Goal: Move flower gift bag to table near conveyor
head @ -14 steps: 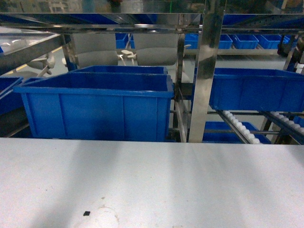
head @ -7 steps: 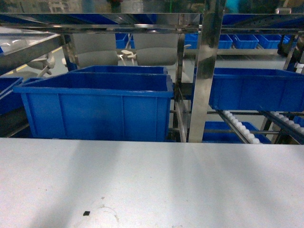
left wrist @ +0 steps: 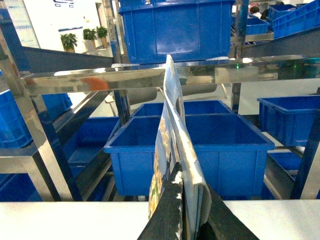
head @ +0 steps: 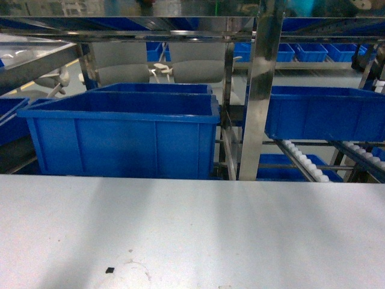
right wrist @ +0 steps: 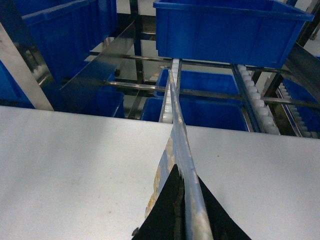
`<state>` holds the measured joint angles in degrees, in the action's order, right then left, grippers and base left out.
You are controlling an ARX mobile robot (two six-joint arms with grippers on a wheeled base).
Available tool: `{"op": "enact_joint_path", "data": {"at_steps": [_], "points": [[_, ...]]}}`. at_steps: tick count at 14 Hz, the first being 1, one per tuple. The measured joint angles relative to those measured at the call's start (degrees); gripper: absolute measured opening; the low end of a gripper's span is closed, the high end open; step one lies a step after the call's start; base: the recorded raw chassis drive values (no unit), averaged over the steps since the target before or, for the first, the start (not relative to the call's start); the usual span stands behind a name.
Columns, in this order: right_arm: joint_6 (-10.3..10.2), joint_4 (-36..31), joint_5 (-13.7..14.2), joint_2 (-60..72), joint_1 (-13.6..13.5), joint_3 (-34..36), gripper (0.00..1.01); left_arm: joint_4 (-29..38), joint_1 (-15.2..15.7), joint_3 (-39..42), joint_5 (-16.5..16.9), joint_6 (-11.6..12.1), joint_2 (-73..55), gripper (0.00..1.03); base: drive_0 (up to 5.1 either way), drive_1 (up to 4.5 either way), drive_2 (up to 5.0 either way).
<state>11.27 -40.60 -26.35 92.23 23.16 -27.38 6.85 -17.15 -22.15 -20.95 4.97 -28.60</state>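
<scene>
In the left wrist view my left gripper's own fingers stand edge-on. My left gripper (left wrist: 185, 187) is shut and empty, above the table (left wrist: 75, 220). The right wrist view shows my right gripper's own fingers, shut and empty over the table (right wrist: 75, 165). Beyond the table's far edge lies the conveyor (right wrist: 255, 105) with its white rollers. In the head view the table (head: 192, 229) and conveyor (head: 304, 159) show, but the bag and both grippers are out of sight.
A large blue bin (head: 123, 135) stands behind the table's far edge at left, another blue bin (head: 325, 114) sits on the rack at right. A steel rack post (head: 258, 102) rises between them. A small dark speck (head: 109, 270) lies on the table.
A pale round patch of light near the table's front edge has faded in the head view. Bins, rack and table have not moved.
</scene>
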Motion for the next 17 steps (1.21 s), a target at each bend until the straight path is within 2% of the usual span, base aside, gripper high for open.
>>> {"op": "enact_joint_path", "data": {"at_steps": [3, 7, 10, 13, 14, 17], "points": [[0.15, -2.14, 1.84, 3.56, -2.29, -1.81, 0.02, 0.00, 0.00, 0.00, 0.00, -0.02, 0.00, 0.02, 0.0, 0.00, 0.0], [-0.74, -7.19, 4.70, 8.20, -6.43, -1.84, 0.02, 0.00, 0.00, 0.00, 0.00, -0.02, 0.00, 0.02, 0.0, 0.00, 0.0], [-1.66, -12.00, 7.56, 11.78, -9.14, 0.48, 0.02, 0.00, 0.00, 0.00, 0.00, 0.00, 0.00, 0.02, 0.0, 0.00, 0.0], [-1.73, -17.18, 9.25, 12.66, -12.79, 4.09, 0.02, 0.00, 0.00, 0.00, 0.00, 0.00, 0.00, 0.02, 0.0, 0.00, 0.0], [-1.22, -17.57, 9.70, 12.11, -13.46, 5.42, 0.09, 0.00, 0.00, 0.00, 0.00, -0.02, 0.00, 0.02, 0.0, 0.00, 0.0], [-1.53, -13.86, 10.84, 6.73, -12.55, 6.56, 0.46, 0.00, 0.00, 0.00, 0.00, -0.02, 0.00, 0.02, 0.0, 0.00, 0.0]]}}
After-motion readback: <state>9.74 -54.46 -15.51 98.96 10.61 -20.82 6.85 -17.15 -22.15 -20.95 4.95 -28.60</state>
